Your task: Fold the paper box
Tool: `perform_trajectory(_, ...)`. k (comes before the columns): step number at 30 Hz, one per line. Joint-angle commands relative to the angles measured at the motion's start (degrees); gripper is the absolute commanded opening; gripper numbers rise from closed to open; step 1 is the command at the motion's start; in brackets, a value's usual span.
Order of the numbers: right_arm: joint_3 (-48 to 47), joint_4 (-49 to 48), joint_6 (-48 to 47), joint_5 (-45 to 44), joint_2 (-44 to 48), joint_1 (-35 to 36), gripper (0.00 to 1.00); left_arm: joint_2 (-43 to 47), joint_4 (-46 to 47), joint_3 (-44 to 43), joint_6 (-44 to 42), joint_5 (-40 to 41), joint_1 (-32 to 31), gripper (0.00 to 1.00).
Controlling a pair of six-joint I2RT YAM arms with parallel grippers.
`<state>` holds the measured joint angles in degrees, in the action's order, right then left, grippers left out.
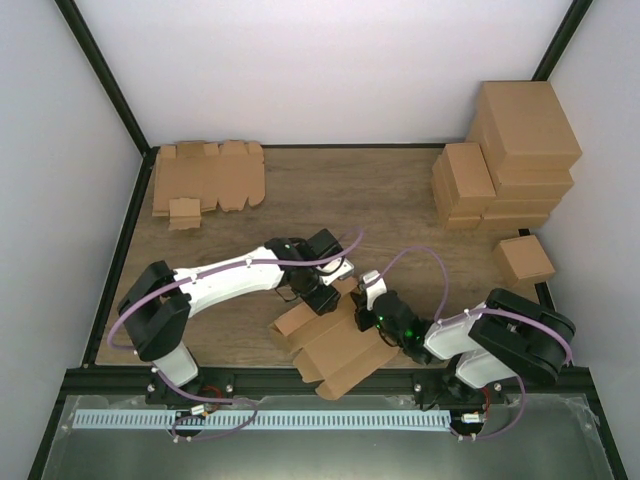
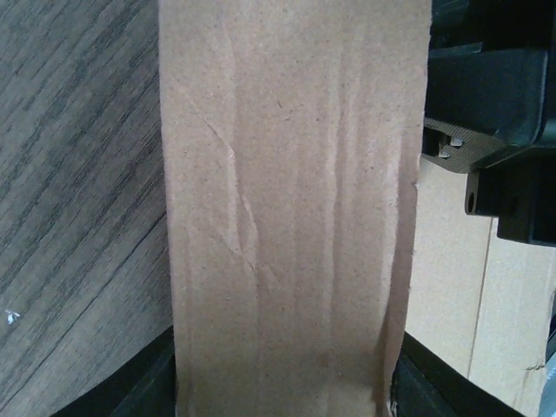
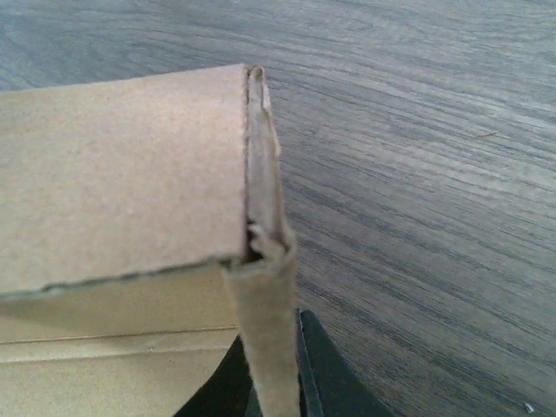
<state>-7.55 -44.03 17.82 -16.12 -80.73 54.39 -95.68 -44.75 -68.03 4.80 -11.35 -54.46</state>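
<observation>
The paper box [image 1: 340, 348], plain brown cardboard and partly folded, lies on the table near the front, between the two arms. My left gripper [image 1: 322, 292] comes down on its far-left part. In the left wrist view a creased panel of the paper box [image 2: 287, 217] fills the whole gap between the black fingers [image 2: 148, 391], and my left gripper [image 2: 282, 395] is half open. My right gripper [image 1: 377, 315] is at the box's right side. In the right wrist view my right gripper [image 3: 276, 387] is shut on a thin upright wall of the paper box [image 3: 122, 174] at a corner.
A flat die-cut cardboard blank [image 1: 205, 178] lies at the back left. Stacks of folded brown boxes [image 1: 510, 150] stand at the back right, with one small box [image 1: 523, 258] in front of them. Black frame rails border the wooden table [image 1: 350, 190].
</observation>
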Motion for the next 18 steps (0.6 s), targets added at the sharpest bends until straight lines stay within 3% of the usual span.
perform_trajectory(1, -3.39, -0.27, -0.02, -3.41, -0.28, 0.01, 0.01, 0.96, -0.42, -0.96, -0.06, -3.83, -0.2, 0.54)
perform_trajectory(4, -3.63, 1.21, 0.72, -3.28, 0.69, 0.01, 0.01, 3.14, -0.24, -1.8, 0.63, -4.18, -0.1, 0.69)
perform_trajectory(8, -2.98, 2.74, 3.19, -4.09, 3.25, 0.01, 0.01, 9.62, 0.72, -3.73, 2.75, -0.83, 0.1, 0.99)
perform_trajectory(14, -7.81, 16.81, 14.46, -8.36, 7.53, -0.1, 0.01, 22.38, 0.46, -6.22, 6.3, 11.57, 0.14, 1.0)
perform_trajectory(18, -10.76, 24.14, 27.48, -7.78, 10.26, -1.99, 0.01, 30.65, 0.37, -5.74, 10.0, 17.06, 0.21, 1.0)
